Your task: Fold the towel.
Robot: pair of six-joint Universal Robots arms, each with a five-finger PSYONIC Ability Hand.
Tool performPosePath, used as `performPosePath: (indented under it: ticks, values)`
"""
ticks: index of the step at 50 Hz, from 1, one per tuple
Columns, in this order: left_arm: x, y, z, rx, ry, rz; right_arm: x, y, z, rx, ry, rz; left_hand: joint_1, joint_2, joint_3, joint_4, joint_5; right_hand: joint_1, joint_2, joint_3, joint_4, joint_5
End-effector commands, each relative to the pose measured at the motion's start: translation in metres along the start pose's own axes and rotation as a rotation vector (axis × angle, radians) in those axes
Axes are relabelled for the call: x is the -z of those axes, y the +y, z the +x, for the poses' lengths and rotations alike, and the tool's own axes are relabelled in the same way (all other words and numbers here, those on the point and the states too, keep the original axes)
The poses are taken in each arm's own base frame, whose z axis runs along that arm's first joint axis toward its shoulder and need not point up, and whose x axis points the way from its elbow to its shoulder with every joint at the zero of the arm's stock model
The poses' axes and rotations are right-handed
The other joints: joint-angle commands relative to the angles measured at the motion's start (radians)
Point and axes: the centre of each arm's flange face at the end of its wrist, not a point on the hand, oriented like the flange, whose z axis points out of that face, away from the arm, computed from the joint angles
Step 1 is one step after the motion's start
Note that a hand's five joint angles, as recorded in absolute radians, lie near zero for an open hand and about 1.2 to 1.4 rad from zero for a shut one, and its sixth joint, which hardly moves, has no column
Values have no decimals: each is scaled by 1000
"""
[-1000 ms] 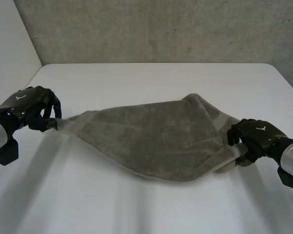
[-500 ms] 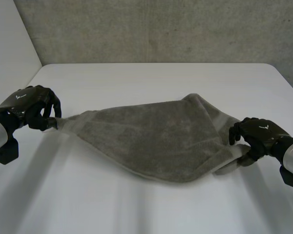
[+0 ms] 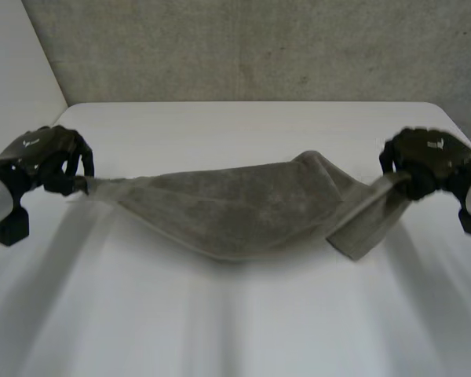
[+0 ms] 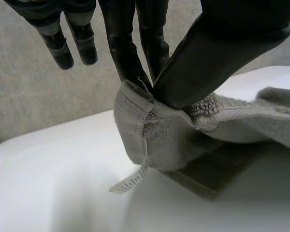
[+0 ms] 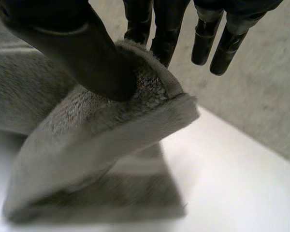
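Observation:
A grey-brown towel [image 3: 235,208] hangs stretched between my two hands above the white table [image 3: 235,314], sagging in the middle. My left hand [image 3: 51,157] pinches the towel's left corner [image 4: 150,130] between thumb and fingers; a small label dangles from that corner. My right hand [image 3: 428,157] pinches the towel's right corner [image 5: 150,96] the same way, and a folded flap [image 3: 369,224] droops under it. The towel's far part still rests on the table.
A grey wall [image 3: 259,47] runs behind the table's far edge. A white panel [image 3: 16,71] stands at the left.
The right hand has risen with the towel's corner. The right hand has lifted, closing on its corner and pulling it up and back off the table.

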Motion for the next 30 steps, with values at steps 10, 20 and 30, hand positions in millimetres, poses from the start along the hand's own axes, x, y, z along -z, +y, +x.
performPosePath:
  ticks: [10,20,30]
  values:
    - [-35,-187,18,-10,7,699,-2,-226,43,145,283,799,128,61,-51,-59,67,84,93,-43,-76,69]
    - [-26,-166,-2,45,54,735,-15,-164,22,77,155,624,128,61,-51,-59,67,84,93,-43,-76,69]
    - [-38,-51,-12,104,4,407,-8,-82,-8,47,-26,433,128,61,-51,-59,67,84,93,-43,-76,69]
